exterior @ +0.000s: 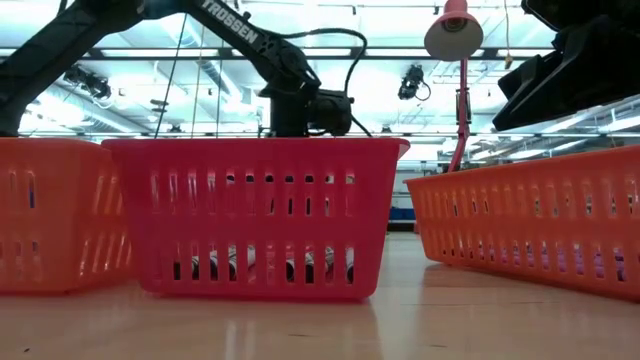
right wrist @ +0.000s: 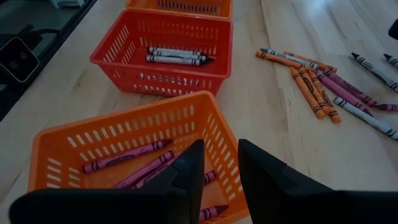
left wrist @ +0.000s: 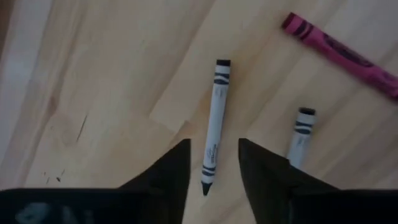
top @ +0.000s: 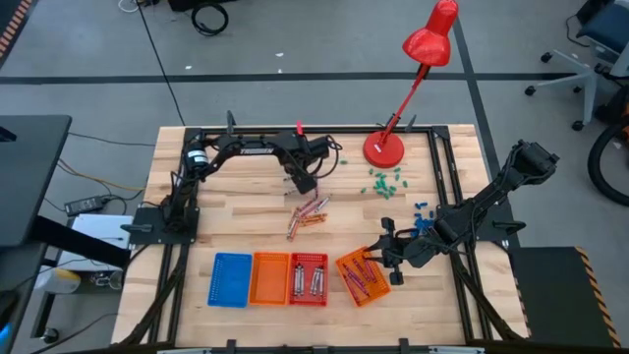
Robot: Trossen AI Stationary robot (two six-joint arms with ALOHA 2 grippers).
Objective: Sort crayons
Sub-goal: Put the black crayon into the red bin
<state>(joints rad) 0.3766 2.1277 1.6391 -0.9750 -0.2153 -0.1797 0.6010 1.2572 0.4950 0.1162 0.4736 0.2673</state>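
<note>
1. The left arm is seen stretched from its mount at the left edge, bent at the elbow along the far side, with the wrist turned down toward the middle of the tabletop.
2. The left pincer (top: 305,184) is pointed downward, close above the surface; its two dark fingers (left wrist: 171,177) are held apart with a clear gap between them, and nothing is gripped.
3. The right arm is seen reaching in from the right edge, folded low, the forearm angled toward the near centre.
4. The right pincer (top: 378,258) is held low, tilted forward; its fingers (right wrist: 183,171) are parted by a narrow gap, and nothing is seen between them.
</note>
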